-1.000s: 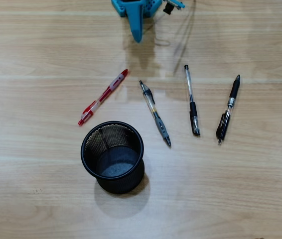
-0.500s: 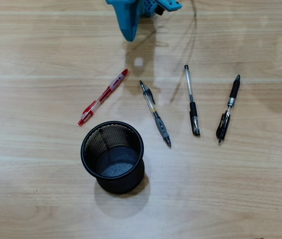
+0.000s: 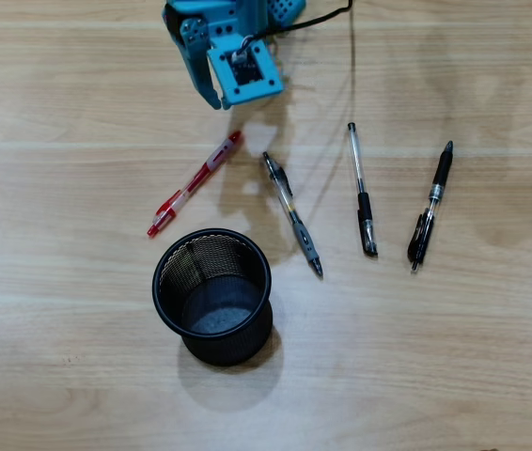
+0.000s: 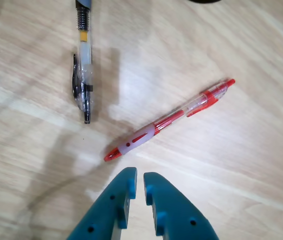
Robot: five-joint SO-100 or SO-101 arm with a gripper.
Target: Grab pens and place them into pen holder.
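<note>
In the overhead view several pens lie on the wooden table: a red-and-clear pen [image 3: 195, 183], a grey-and-clear pen with yellow [image 3: 292, 213], and two black-and-clear pens [image 3: 362, 193] [image 3: 431, 207]. The black mesh pen holder [image 3: 160, 282] stands upright and empty below them. My teal gripper [image 3: 215, 100] hangs just above the red pen's upper right end. The wrist view shows the gripper [image 4: 139, 176] shut, with only a thin gap and nothing between its fingers. The red pen [image 4: 169, 120] lies slanted just ahead of the tips, and the grey pen [image 4: 84, 65] to the left.
A black cable [image 3: 351, 56] trails down from the arm at the table's top edge. A dark sliver of the pen holder [image 4: 204, 1] shows at the top of the wrist view. Bare wood lies to the left and below the holder.
The arm has come down into view and shifted left, and its wrist has turned. The fingertips now sit near the red pen's upper end. Pens and holder have not moved.
</note>
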